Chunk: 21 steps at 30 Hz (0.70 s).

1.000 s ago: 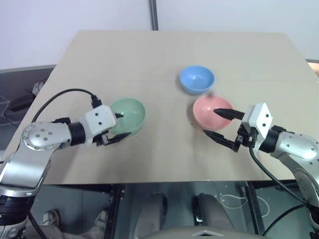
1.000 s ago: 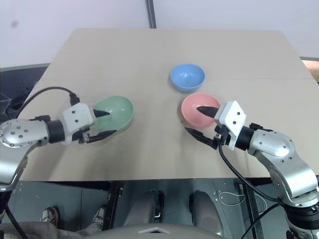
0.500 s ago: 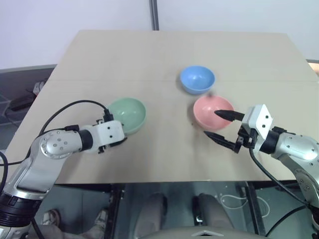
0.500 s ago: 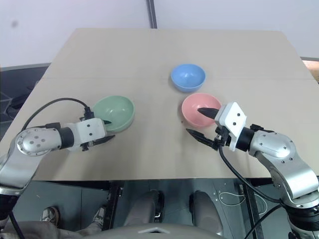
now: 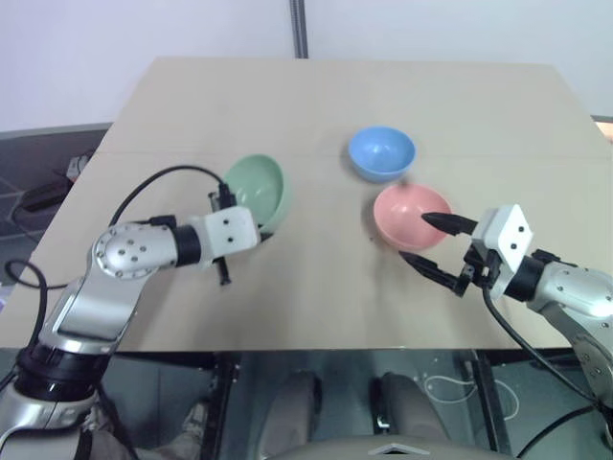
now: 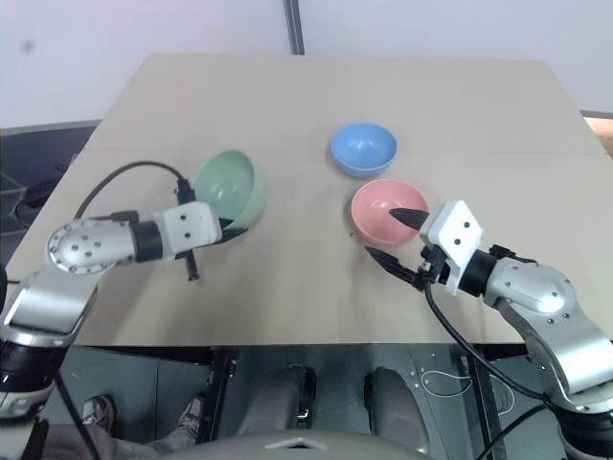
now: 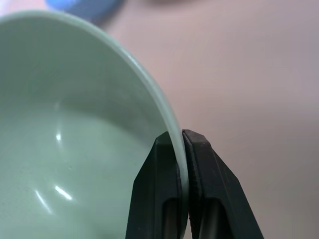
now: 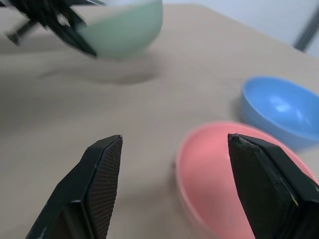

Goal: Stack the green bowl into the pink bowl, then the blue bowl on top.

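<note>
My left gripper [image 7: 180, 142] is shut on the rim of the green bowl [image 5: 257, 192], which hangs tilted above the table's left half. In the left wrist view the two fingers pinch the mint rim [image 7: 164, 109]. The pink bowl [image 5: 407, 215] sits on the table right of centre. Just beyond it stands the blue bowl [image 5: 381, 151]. My right gripper [image 5: 439, 247] is open at the pink bowl's near right side, one finger over its rim and one in front of it. The right wrist view has the pink bowl [image 8: 234, 174], the blue bowl [image 8: 281, 110] and the lifted green bowl [image 8: 124, 27].
The tan table [image 5: 316, 96] has open surface at the back and between the bowls. Its front edge [image 5: 316, 349] runs just below my arms. A dark pole [image 5: 298, 27] rises behind the far edge.
My left gripper has shut on the green bowl's rim and lifted it off the table, tilting it and carrying it a little rightward and away. The right gripper has drifted slightly right, still open.
</note>
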Tool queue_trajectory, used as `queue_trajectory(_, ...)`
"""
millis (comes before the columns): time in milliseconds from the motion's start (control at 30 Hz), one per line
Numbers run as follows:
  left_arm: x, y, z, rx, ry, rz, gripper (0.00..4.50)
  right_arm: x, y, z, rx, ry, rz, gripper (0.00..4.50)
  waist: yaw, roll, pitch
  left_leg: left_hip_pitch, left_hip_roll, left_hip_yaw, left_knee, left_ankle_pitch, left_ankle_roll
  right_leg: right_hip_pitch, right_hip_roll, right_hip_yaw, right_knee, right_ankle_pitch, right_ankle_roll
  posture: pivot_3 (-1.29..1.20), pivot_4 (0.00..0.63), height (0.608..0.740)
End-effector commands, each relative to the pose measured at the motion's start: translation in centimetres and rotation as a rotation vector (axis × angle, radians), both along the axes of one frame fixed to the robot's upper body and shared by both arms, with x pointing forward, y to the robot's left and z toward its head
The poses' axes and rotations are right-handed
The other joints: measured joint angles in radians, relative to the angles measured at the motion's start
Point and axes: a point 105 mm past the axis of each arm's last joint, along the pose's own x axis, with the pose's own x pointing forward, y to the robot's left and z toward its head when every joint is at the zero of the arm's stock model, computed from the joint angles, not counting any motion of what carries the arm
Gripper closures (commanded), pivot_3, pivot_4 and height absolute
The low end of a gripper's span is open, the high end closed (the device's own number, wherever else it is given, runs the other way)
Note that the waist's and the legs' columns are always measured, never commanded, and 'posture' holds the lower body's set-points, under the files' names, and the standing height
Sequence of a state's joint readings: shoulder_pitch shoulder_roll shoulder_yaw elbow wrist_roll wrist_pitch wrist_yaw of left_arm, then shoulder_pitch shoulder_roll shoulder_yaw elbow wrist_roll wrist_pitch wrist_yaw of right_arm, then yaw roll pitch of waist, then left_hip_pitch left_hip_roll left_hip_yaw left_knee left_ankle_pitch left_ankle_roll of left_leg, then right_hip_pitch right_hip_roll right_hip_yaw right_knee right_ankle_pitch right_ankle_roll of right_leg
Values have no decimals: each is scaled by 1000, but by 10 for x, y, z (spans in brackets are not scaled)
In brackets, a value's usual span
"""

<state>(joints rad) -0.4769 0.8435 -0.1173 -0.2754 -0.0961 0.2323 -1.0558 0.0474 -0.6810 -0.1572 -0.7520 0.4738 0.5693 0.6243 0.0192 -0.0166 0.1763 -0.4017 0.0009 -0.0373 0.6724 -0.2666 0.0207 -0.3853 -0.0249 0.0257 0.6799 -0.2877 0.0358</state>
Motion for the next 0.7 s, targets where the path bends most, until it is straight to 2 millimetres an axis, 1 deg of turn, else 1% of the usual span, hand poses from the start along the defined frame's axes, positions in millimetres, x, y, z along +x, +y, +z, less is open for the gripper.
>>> queue_trajectory(33,3,-45,14,-11,10,-231,4422,-14,-17,7,-7,-52,-125,756,-2,-1,0,0,0,0,1,0,0,0,0,0,0,0,0,0,150,740)
queue_trajectory(133,13,-81,18,28,-15,-403,4422,-28,-31,0,-7,-35,-238,756,-5,-1,0,2,0,1,2,0,0,3,1,1,0,0,0,0,150,740)
queue_trajectory(200,21,-99,17,67,-35,-483,4422,-35,-35,-4,-18,-31,-285,756,-16,0,-1,2,1,2,2,0,0,3,3,3,0,0,0,0,150,740)
queue_trajectory(300,29,-122,12,115,-77,-584,4422,-41,-35,-6,-17,-35,-329,756,-25,0,-1,3,2,3,2,0,0,3,6,5,1,0,0,0,150,740)
queue_trajectory(367,35,-132,8,141,-85,-616,4422,-43,-32,-5,-18,-40,-336,756,-33,0,-1,4,2,3,2,0,0,3,7,6,1,0,0,0,150,740)
queue_trajectory(400,38,-136,4,162,-103,-630,3709,-44,-30,-5,-16,-43,-337,756,-36,0,-1,4,2,3,2,0,0,3,7,6,1,0,0,0,150,740)
queue_trajectory(433,38,-139,1,180,-101,-653,3376,-44,-29,-5,-15,-46,-340,756,-38,0,-1,4,2,3,2,0,0,2,7,7,1,0,0,0,150,740)
queue_trajectory(500,37,-143,0,182,-105,-685,2402,-45,-27,-5,-15,-50,-341,756,-37,0,-1,4,2,3,2,0,0,2,7,7,1,0,0,0,150,740)
queue_trajectory(533,37,-144,1,180,-116,-695,2001,-45,-27,-5,-14,-51,-341,756,-36,0,-1,4,2,3,2,0,0,2,7,7,1,0,0,0,150,740)
queue_trajectory(567,38,-143,5,159,-125,-690,1392,-45,-26,-4,-13,-53,-340,756,-36,0,-1,3,2,3,2,0,0,2,7,7,1,0,0,0,150,740)
queue_trajectory(600,39,-142,10,138,-134,-683,964,-45,-26,-4,-11,-54,-339,756,-35,0,-1,3,2,3,2,0,0,2,7,7,1,0,0,0,150,740)
queue_trajectory(667,41,-137,22,86,-143,-661,964,-44,-26,-2,-4,-59,-338,756,-33,0,-1,3,2,3,2,0,0,2,7,7,1,0,0,0,150,740)
queue_trajectory(700,47,-130,30,62,-141,-609,964,-43,-25,-1,5,-66,-329,756,-33,0,-1,2,2,3,2,0,0,2,7,7,1,0,0,0,150,740)
